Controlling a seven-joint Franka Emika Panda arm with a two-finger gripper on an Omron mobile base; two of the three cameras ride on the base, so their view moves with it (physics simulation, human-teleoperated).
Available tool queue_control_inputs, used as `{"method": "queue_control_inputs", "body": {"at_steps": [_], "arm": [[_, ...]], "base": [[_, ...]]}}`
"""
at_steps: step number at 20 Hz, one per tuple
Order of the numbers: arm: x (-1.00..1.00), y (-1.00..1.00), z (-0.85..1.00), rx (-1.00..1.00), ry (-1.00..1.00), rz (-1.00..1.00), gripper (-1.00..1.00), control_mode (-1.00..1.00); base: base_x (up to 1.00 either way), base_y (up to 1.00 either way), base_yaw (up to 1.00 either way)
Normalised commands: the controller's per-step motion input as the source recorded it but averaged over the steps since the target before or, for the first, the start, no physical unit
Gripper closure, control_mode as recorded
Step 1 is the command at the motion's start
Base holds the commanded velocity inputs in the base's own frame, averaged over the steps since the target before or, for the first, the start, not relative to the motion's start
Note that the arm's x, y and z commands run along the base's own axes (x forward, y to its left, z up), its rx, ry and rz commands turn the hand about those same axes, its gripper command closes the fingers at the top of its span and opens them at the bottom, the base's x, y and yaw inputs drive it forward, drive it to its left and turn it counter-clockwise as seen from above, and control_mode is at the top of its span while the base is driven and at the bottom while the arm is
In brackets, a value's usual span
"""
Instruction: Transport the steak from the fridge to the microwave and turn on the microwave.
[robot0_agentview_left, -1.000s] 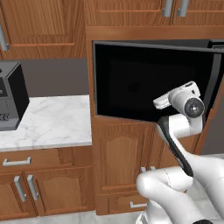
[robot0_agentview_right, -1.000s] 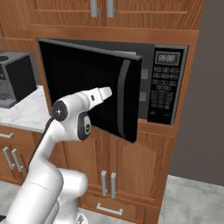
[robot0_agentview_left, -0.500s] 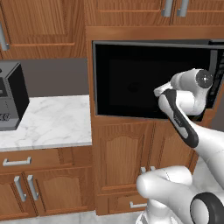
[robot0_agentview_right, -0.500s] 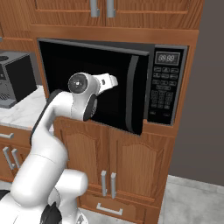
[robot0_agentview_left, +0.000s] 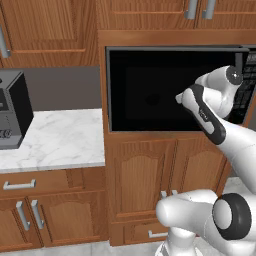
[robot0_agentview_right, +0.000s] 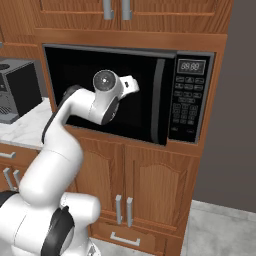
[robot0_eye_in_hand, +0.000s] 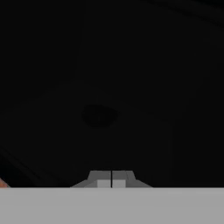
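**Kitchen corner, door nearly shut on the microwave**

Wood cabinets are wrapping the whole scene, with a marble counter (robot0_agentview_left: 60, 137) sitting off to one side and a small black appliance (robot0_agentview_left: 11, 110) parked on it. Going near to far: the white arm is reaching up across the lower cabinet doors, and the gripper (robot0_eye_in_hand: 112, 178) is pressing right up against the dark glass of the microwave (robot0_agentview_right: 107, 95), fingertips pinched together and carrying nothing. The door is looking closed or very nearly so, sitting about flush with the keypad (robot0_agentview_right: 186, 112) on its right. I can't spot the steak anywhere; my guess is it's already sitting inside behind that glass. So this is looking like the tail of the door-closing step. Next move, I'd say, is pulling back and sliding over to poke the start button.
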Motion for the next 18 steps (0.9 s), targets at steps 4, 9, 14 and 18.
{"method": "queue_control_inputs", "body": {"at_steps": [4, 9, 14, 18], "arm": [[0.23, 0.0, -0.34, 0.0, 0.0, 0.0, 1.0, -1.0], [0.26, 0.0, -0.13, 0.0, 0.0, 0.0, 1.0, -1.0], [0.27, 0.0, -0.09, 0.0, 0.0, 0.0, 1.0, -1.0], [0.3, 0.0, -0.15, 0.0, 0.0, 0.0, 1.0, -1.0]], "base": [[0.0, 0.0, 0.0], [0.0, 0.0, 0.0], [0.0, 0.0, 0.0], [0.0, 0.0, 0.0]]}}
